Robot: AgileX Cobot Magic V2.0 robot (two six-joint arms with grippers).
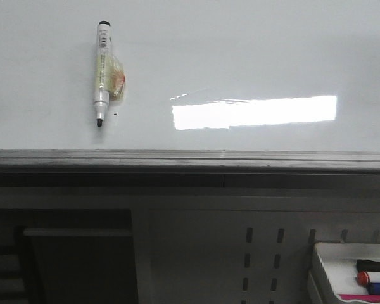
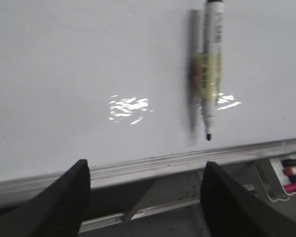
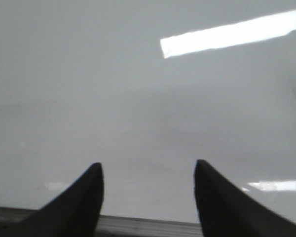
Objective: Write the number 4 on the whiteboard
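The whiteboard [image 1: 240, 57] is glossy white with a grey frame edge [image 1: 190, 159] and a bright rectangular reflection [image 1: 253, 111]. A white marker [image 1: 102, 73] with a black tip lies on it at the left, tip toward the frame, with yellowish tape round its middle. A tiny black dot [image 1: 115, 114] sits beside the tip. No number 4 shows on the board. The marker also shows in the left wrist view [image 2: 210, 74]. My left gripper [image 2: 145, 170] is open and empty, near the frame, short of the marker. My right gripper [image 3: 148, 170] is open and empty over bare board.
A small white tray [image 1: 323, 263] with red, blue and black markers stands below the board at the lower right; it also shows in the left wrist view [image 2: 278, 187]. A grey perforated panel [image 1: 259, 253] and dark shelf lie under the frame.
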